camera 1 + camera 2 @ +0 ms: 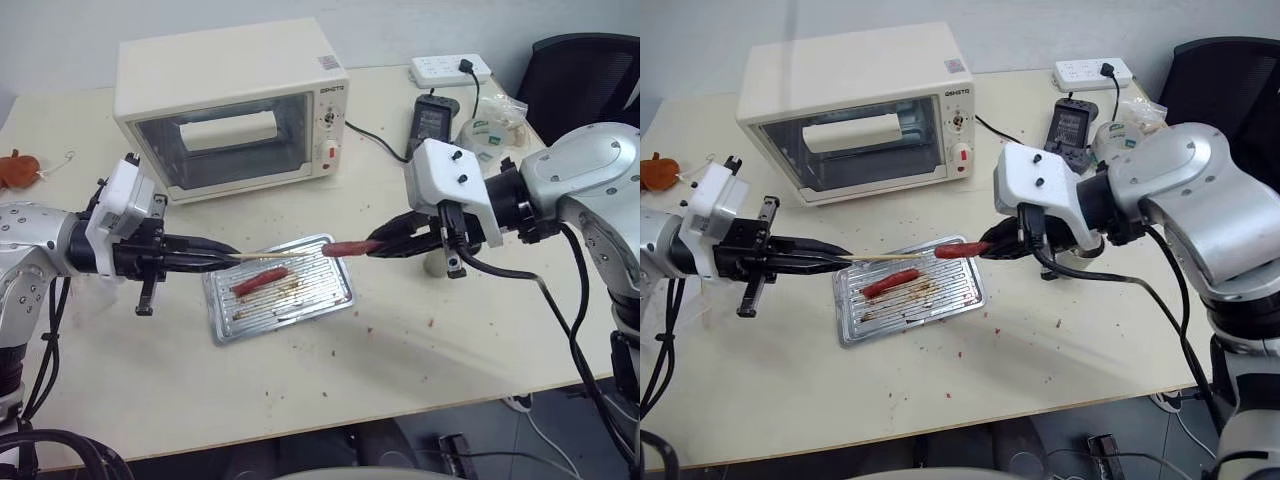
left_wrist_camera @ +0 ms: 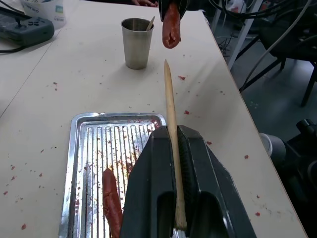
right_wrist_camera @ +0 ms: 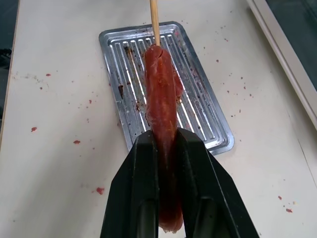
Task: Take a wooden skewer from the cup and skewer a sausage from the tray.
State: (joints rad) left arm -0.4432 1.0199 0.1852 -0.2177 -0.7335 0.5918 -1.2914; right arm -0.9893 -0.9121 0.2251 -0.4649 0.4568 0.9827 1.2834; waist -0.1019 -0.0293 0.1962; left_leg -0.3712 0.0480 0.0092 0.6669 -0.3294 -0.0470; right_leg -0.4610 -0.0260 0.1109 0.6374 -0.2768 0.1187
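My left gripper [image 1: 230,255] is shut on the wooden skewer [image 1: 275,254], which it holds level with the point toward the right. Facing it, my right gripper [image 1: 385,245] is shut on a reddish-brown sausage [image 1: 350,247] held lengthwise above the tray [image 1: 322,295]. The skewer [image 2: 171,99] is lined up with the end of the sausage [image 2: 171,27]; its tip stands just short of that end. A second sausage [image 1: 260,281] lies on the tray's ridged base. The steel cup [image 2: 136,42] stands beyond the tray with another stick in it.
A cream toaster oven [image 1: 230,105] stands behind the tray. At the back right are a power strip [image 1: 450,68], a black adapter [image 1: 432,110] and a clear bag [image 1: 495,125]. A black chair [image 1: 590,70] is off the table's right corner. Red crumbs dot the tabletop.
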